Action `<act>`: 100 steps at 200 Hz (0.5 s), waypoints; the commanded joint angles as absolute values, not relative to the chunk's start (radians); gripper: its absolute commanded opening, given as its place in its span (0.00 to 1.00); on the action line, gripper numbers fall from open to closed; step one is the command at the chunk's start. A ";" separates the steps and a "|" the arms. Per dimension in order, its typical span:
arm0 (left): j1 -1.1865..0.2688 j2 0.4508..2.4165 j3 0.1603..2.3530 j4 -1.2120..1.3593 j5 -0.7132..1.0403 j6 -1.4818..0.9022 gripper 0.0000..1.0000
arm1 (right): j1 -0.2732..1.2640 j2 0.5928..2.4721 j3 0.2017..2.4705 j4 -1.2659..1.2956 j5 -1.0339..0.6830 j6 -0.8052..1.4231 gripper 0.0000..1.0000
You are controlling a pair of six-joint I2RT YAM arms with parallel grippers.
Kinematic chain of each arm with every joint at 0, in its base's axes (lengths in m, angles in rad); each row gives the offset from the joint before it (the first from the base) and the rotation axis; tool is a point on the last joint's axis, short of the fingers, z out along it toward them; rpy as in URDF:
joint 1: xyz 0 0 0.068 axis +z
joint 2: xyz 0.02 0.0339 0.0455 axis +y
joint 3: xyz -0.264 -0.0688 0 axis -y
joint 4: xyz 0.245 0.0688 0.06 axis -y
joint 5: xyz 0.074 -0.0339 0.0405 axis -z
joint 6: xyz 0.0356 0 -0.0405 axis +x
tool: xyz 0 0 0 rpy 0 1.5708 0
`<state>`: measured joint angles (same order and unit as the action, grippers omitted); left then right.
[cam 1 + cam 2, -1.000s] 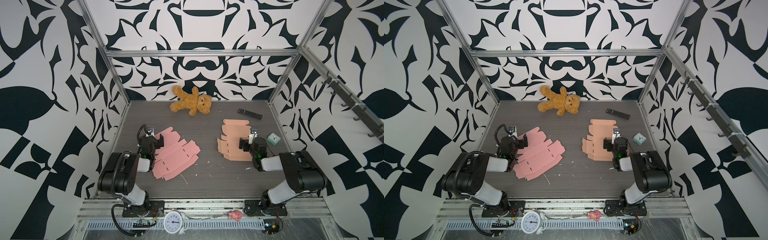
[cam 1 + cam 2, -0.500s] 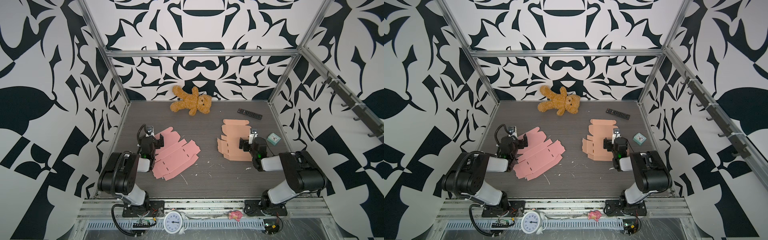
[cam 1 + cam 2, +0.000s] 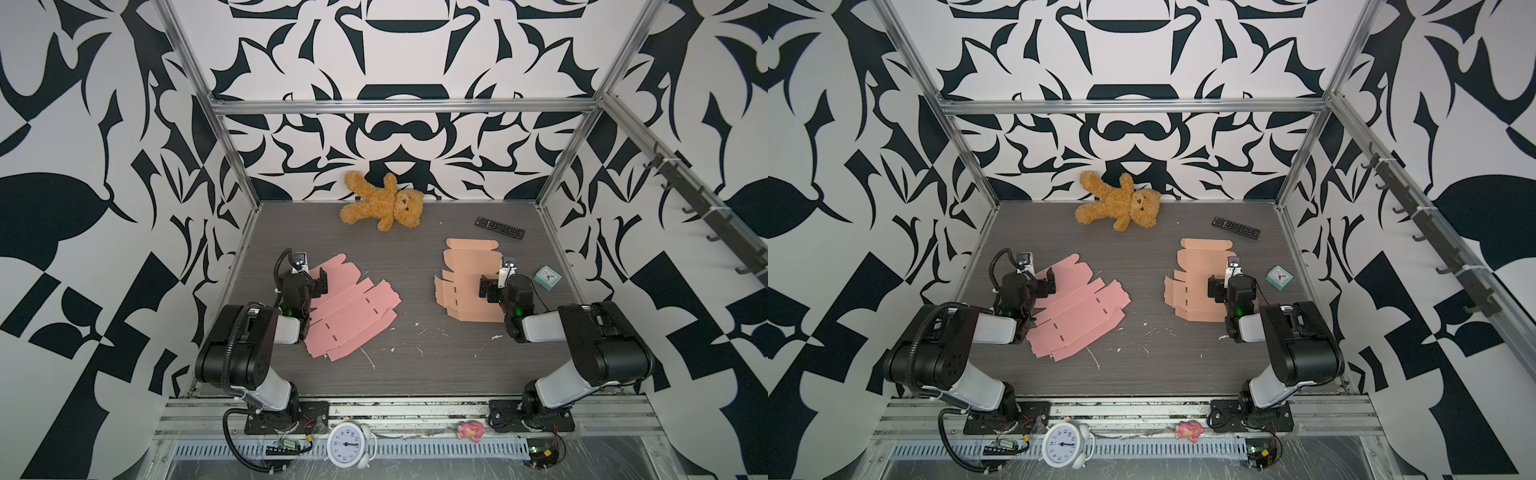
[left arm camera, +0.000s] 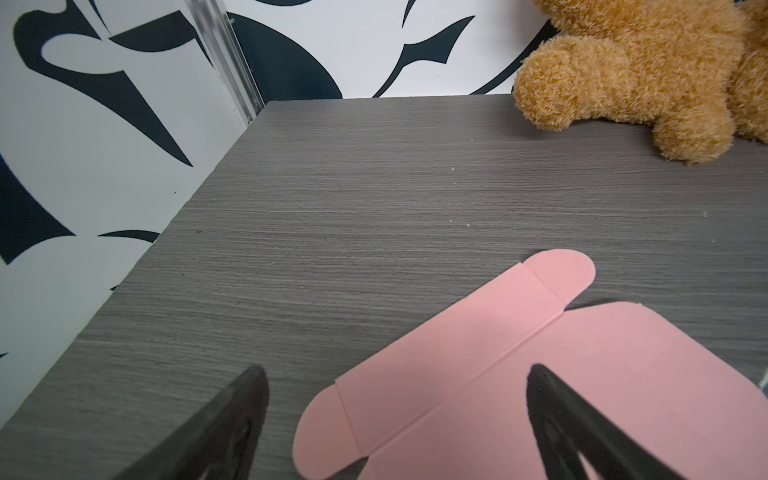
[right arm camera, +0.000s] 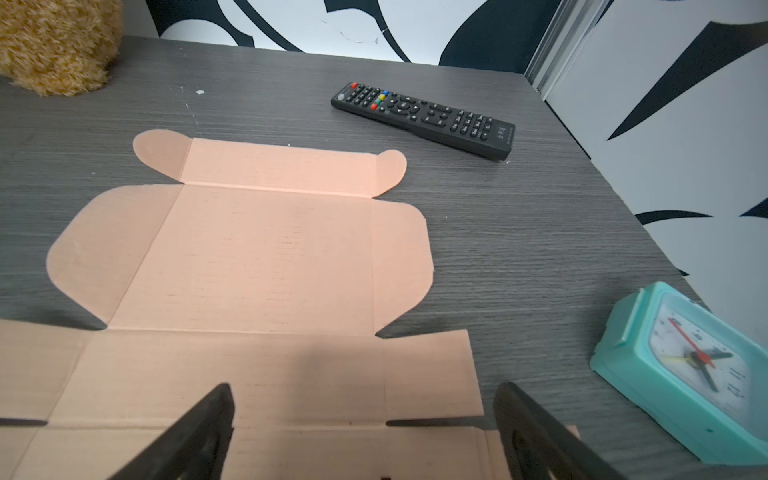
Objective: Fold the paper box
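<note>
Left tool (image 4: 397, 370) and right tool (image 5: 363, 386) gape empty; only wrist view resolves remote buttons (image 5: 415, 110).

Box blank (image 3: 353, 316) left, 2nd blank (image 3: 465, 266) right; teddy (image 3: 382, 205) behind btwn, remote (image 3: 500, 227) back-right.

Both top views look steeply down from high above the front rail (image 3: 415, 409) toward the back wall (image 3: 395, 145), holding the whole desk (image 3: 415, 249), both arms and three walls; they differ only by a slight sideways shift. The left wrist camera sits low and close over the desk, facing the back left corner past its own jaws, and shares the pink sheet (image 4: 540, 374) and teddy bear (image 4: 644, 75) with them. The right wrist camera, equally low, faces the back right corner, sharing the peach sheet (image 5: 266, 257), remote (image 5: 424, 118) and teal clock (image 5: 685, 374)
</note>
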<state>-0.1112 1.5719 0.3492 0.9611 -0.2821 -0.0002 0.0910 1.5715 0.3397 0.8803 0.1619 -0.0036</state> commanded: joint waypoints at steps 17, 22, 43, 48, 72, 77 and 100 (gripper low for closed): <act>-0.106 1.570 0.349 0.979 -0.273 -0.002 0.99 | 0.090 1.552 0.354 0.913 0.177 0.003 0.99; -0.107 1.570 0.349 0.979 -0.272 -0.003 0.99 | 0.089 1.552 0.353 0.914 0.178 0.002 0.99; -0.107 1.569 0.348 0.983 -0.285 -0.003 0.99 | 0.089 1.551 0.351 0.917 0.179 0.004 0.99; -0.106 1.566 0.348 0.983 -0.293 -0.004 0.99 | 0.090 1.550 0.350 0.919 0.181 0.005 0.99; -0.107 1.545 0.348 0.961 -0.282 -0.009 0.99 | 0.089 1.540 0.345 0.921 0.183 0.009 0.99; -0.106 1.540 0.347 0.958 -0.279 -0.009 0.99 | 0.090 1.535 0.343 0.921 0.184 0.008 0.99; -0.107 1.507 0.344 0.937 -0.273 -0.008 0.99 | 0.090 1.499 0.331 0.920 0.220 0.011 0.99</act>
